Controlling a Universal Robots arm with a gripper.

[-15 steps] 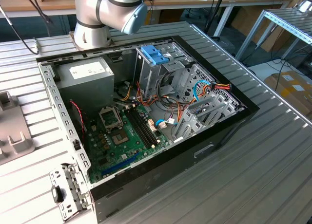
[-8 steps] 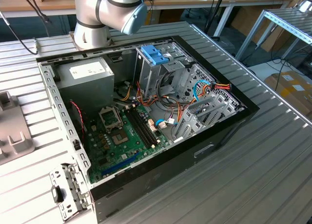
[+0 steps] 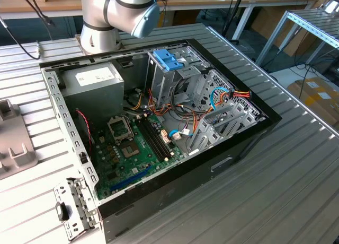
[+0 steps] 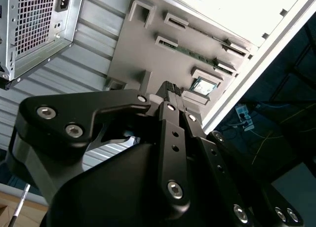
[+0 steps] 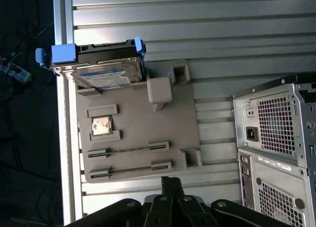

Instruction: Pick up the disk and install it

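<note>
Black gripper [image 5: 170, 182] links are sitting nearest the lens in the first wrist view. The jaws are pressing together on nothing, so the gripper is carrying no load. It is hanging clear above the grey parts tray [image 5: 133, 138], not touching it.

Beneath it the tray is lying flat on the slatted aluminium table [image 5: 197, 19]. Its moulded recesses are giving each part a fixed spot, and a processor chip [image 5: 101, 124] is sitting in a small square pocket partway along.

Beyond the chip, at the tray end farthest from the gripper, the disk [image 5: 106, 75] is standing on edge in its own pocket. Its light-blue rails [image 5: 63, 53] are reaching past the tray walls, probably so that they are easy to grasp.

Off to one side, apart from the tray, the computer case [image 5: 274, 133] is showing its vented rear. In the exterior view the case is lying with its open side up. The metal drive cage [image 3: 177, 82] under the blue tab piece [image 3: 168, 58] is looking, in my judgement, like the bay the disk belongs in. The pickup is not yet begun.
</note>
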